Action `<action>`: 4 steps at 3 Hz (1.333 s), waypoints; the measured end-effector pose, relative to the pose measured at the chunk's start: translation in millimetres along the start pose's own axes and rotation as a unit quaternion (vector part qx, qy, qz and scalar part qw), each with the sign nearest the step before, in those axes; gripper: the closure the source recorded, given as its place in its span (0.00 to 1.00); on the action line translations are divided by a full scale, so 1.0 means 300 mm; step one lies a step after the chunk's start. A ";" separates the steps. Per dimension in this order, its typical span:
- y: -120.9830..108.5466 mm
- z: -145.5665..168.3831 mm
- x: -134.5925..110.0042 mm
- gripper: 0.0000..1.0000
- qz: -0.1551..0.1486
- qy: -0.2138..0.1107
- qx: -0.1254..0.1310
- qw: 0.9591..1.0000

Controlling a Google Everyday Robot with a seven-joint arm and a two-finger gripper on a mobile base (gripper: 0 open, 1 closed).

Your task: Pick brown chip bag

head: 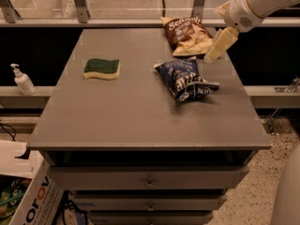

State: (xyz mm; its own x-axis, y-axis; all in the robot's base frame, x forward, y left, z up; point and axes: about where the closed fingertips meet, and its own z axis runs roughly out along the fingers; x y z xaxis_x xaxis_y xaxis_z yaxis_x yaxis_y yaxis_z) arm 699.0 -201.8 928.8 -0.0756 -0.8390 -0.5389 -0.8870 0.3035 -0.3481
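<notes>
The brown chip bag (187, 34) lies flat at the far right of the grey table (122, 111), dark brown at the top with white script and tan-yellow below. My gripper (216, 47) hangs from the white arm at the upper right, just right of the bag's lower edge and a little above the table. It holds nothing that I can see.
A dark blue chip bag (186, 78) lies crumpled right of centre, just in front of the brown bag. A green and yellow sponge (101, 69) lies at the left. A soap dispenser (22, 80) stands on a ledge left of the table. Drawers are below.
</notes>
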 end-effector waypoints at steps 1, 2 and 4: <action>-0.041 -0.022 -0.018 0.00 -0.002 -0.009 0.015 1.000; -0.028 -0.007 0.002 0.00 0.002 -0.006 0.024 1.000; -0.066 0.023 0.094 0.00 0.021 0.004 0.116 0.993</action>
State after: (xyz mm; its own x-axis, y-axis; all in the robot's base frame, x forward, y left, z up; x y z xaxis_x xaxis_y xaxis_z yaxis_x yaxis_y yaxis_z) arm 717.6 -228.3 915.2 -0.1139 -0.8266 -0.5512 -0.7538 0.4333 -0.4941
